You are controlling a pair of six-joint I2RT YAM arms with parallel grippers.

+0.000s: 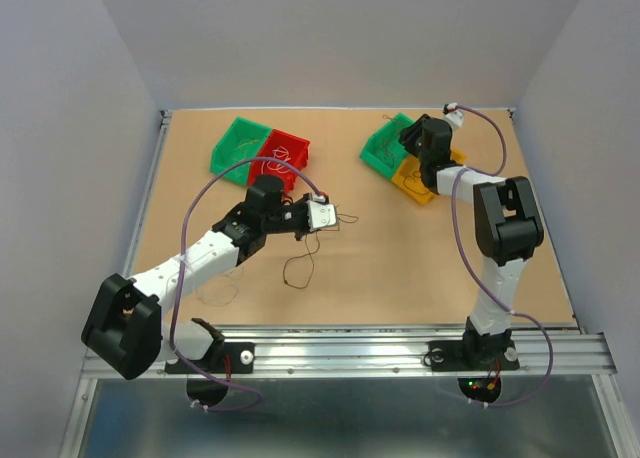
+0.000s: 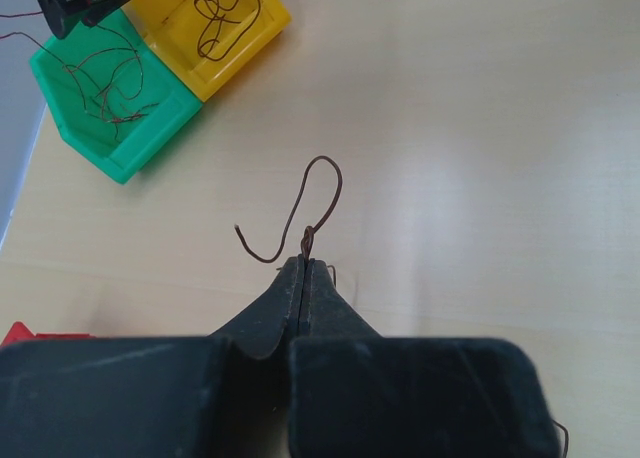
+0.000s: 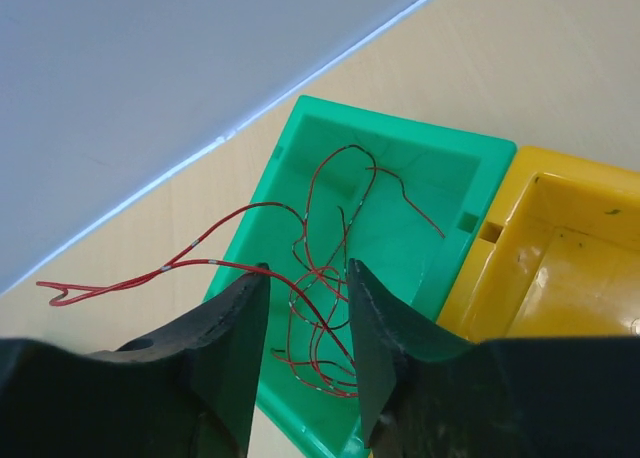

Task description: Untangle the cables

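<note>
Your left end effector (image 2: 305, 265) is clenched on the brown wire (image 2: 322, 173) over the counter (image 2: 480, 128); pull gently. The right end effector (image 3: 305, 275) is released above the green bin (image 3: 420, 233); the red wire (image 3: 130, 278) trails outside, so tuck it in.

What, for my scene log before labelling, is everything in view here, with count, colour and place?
table: one, tan.
green bins: two, green, back left and back right.
red bin: one, red, back left.
yellow bin: one, yellow, back right.
red cables: several, red, tangled in the back-right green bin.
coiled cable: one, brown, in the yellow bin.
whitish cable: one, whitish, in the red bin.
loose cable: one, brown, table centre.
hooked cable: one, brown, mid-table.
left gripper: one, black, shut on the hooked cable.
right gripper: one, black, open above the red cables.
</note>
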